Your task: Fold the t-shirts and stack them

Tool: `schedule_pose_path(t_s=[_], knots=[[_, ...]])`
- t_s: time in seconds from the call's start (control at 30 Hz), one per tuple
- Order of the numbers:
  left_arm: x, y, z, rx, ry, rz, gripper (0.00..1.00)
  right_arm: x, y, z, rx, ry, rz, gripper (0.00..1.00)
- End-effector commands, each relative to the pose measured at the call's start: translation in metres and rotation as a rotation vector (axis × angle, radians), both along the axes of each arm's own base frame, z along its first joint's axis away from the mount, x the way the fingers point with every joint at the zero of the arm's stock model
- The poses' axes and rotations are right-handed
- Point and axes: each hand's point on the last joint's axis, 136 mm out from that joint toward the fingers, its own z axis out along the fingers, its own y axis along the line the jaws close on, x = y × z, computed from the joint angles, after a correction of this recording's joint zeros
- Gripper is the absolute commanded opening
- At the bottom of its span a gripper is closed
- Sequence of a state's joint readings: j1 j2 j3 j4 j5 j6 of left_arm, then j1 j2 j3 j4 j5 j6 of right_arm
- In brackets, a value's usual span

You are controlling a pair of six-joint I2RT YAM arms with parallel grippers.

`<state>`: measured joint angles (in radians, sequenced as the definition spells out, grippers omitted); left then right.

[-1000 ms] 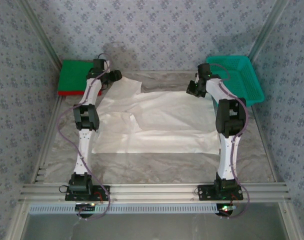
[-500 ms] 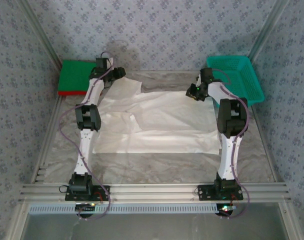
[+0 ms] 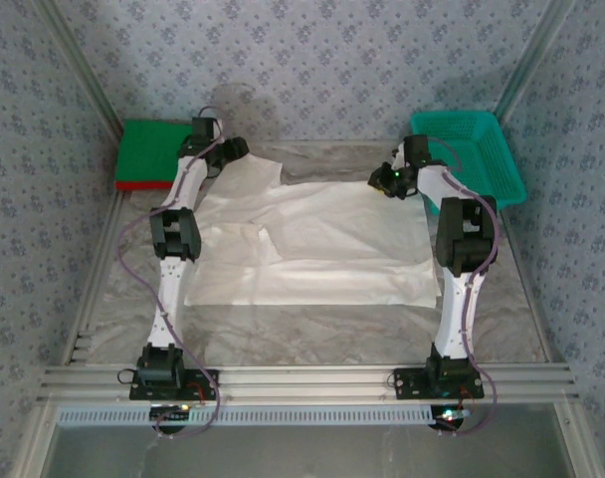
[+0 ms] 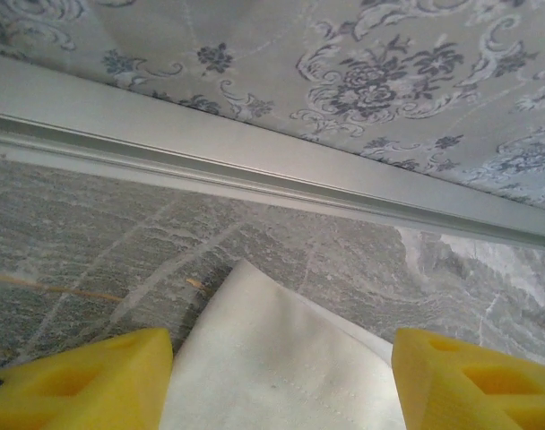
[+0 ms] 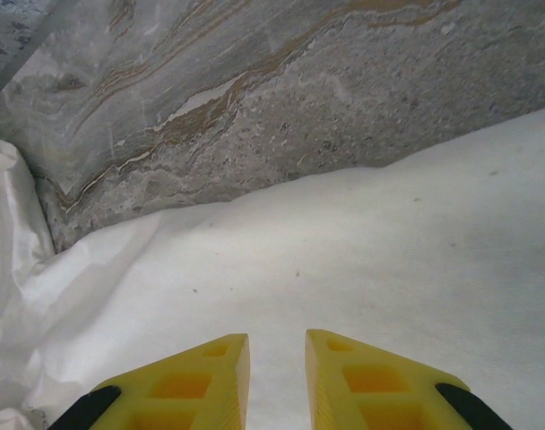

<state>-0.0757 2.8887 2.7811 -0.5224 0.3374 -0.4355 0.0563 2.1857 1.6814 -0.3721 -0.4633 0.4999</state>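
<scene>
**Get both far corners of the white shirt before folding**

Top view: the white shirt lies spread and wrinkled on the counter. Its far edge runs from the left jaws across to the right jaws. A green shirt, folded square on a red shirt, sits just left of the left jaws. A mesh basket sits just right of the right jaws.

Left wrist: your left jaws stand wide open with a stitched cloth corner between them, unpinched. Lower them and close on the hem, not on the marbled counter.

Right wrist: your right jaws are nearly closed, with a narrow gap and nothing seen pinched. Smooth matte cloth lies beneath and ahead of them. You'll likely need to open wider, then pinch the edge. The cloth looks thin and should drape, so lift both sides evenly.
</scene>
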Motion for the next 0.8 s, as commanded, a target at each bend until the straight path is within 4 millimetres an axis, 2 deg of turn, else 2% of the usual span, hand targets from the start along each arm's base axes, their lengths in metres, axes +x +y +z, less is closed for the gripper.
schedule_pose_path(t_s=[0.0,0.13,0.3,0.33,0.4,0.57,0.67,0.73,0.77], knots=[[-0.002,-0.01,-0.014,-0.11,0.036,-0.019,0.65,-0.002,0.003,0.022,0.053,-0.028,0.003,0.26],[-0.006,-0.029,-0.022,-0.247,0.076,-0.057,0.65,-0.005,0.001,0.025,0.11,-0.025,-0.005,0.26],[-0.013,-0.03,-0.042,-0.248,0.14,-0.033,0.63,-0.009,-0.001,0.033,0.155,-0.031,-0.011,0.26],[-0.013,-0.028,-0.043,-0.249,0.145,-0.025,0.59,-0.009,0.0,0.034,0.162,-0.033,-0.006,0.25],[-0.012,-0.03,-0.041,-0.258,0.136,-0.035,0.45,-0.01,0.003,0.036,0.183,-0.035,0.001,0.25],[-0.013,-0.044,-0.04,-0.265,0.129,-0.06,0.42,-0.009,0.007,0.04,0.229,-0.038,0.006,0.25],[-0.015,-0.045,-0.043,-0.259,0.144,-0.053,0.37,-0.01,0.01,0.043,0.255,-0.038,0.002,0.26],[-0.016,-0.045,-0.042,-0.255,0.143,-0.054,0.31,-0.009,0.011,0.045,0.28,-0.039,0.002,0.26],[-0.016,-0.045,-0.043,-0.253,0.148,-0.052,0.23,-0.009,0.011,0.045,0.296,-0.038,0.0,0.26]])
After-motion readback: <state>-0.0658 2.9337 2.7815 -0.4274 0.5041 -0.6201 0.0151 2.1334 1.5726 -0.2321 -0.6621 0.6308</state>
